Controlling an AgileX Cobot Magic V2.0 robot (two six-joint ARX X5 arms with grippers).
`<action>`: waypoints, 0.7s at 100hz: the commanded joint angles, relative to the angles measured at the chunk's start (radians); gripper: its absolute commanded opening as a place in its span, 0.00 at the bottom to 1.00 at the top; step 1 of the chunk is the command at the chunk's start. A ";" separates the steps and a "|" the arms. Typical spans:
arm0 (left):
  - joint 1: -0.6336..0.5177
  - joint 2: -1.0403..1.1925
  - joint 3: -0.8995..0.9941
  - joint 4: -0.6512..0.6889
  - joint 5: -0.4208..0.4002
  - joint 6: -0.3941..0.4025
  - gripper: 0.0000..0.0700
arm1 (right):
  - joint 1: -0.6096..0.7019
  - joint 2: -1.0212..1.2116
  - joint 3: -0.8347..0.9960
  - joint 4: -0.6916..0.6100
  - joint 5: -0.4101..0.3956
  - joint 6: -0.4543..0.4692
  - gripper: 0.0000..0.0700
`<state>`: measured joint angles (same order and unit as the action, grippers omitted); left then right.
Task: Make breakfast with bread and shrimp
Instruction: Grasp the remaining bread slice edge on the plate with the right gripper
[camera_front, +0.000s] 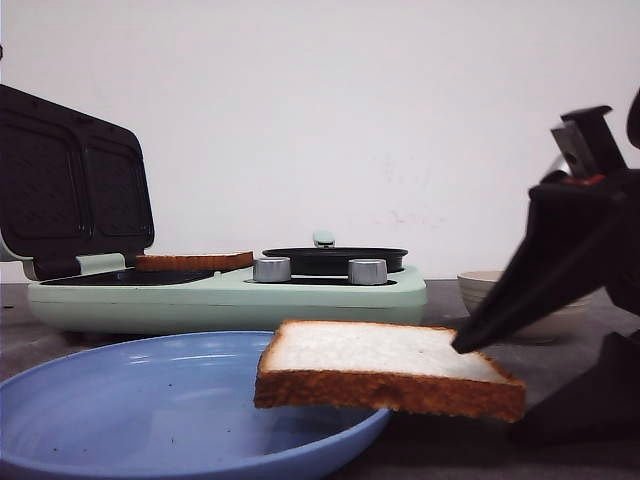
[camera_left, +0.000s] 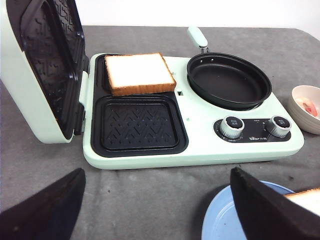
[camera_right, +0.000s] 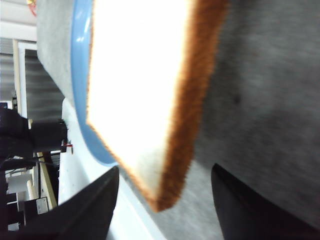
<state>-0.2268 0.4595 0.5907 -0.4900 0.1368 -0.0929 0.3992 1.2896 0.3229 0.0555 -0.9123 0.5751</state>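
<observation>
Count: 2 bread slices, 1 blue plate (camera_front: 120, 400), 1 breakfast maker (camera_left: 200, 145), 2 knobs, 1 pan (camera_left: 229, 80), 1 bowl (camera_left: 306, 107).

First slice (camera_left: 139, 73) lies in far grill compartment of maker, lid up.

Second slice (camera_front: 385, 365) overhangs plate's right rim, near edge of scene.

Right gripper (camera_right: 165, 200): corner of second slice between fingers; contact unclear in front view.

Left gripper (camera_left: 160, 205): released, holding nothing, over gray table.

Only left wrist view shows near grill compartment bare, bowl contents pinkish.
</observation>
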 joint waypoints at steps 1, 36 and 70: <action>-0.002 0.002 0.002 0.008 0.001 -0.002 0.71 | 0.021 0.017 0.000 0.029 0.004 0.042 0.52; -0.002 0.002 0.002 0.008 0.001 -0.002 0.71 | 0.084 0.018 0.000 0.098 0.058 0.103 0.24; -0.002 0.002 0.002 0.006 0.001 -0.002 0.71 | 0.090 0.015 0.000 0.137 0.063 0.135 0.00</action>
<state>-0.2268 0.4587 0.5907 -0.4904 0.1368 -0.0929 0.4835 1.2919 0.3225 0.1646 -0.8410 0.6903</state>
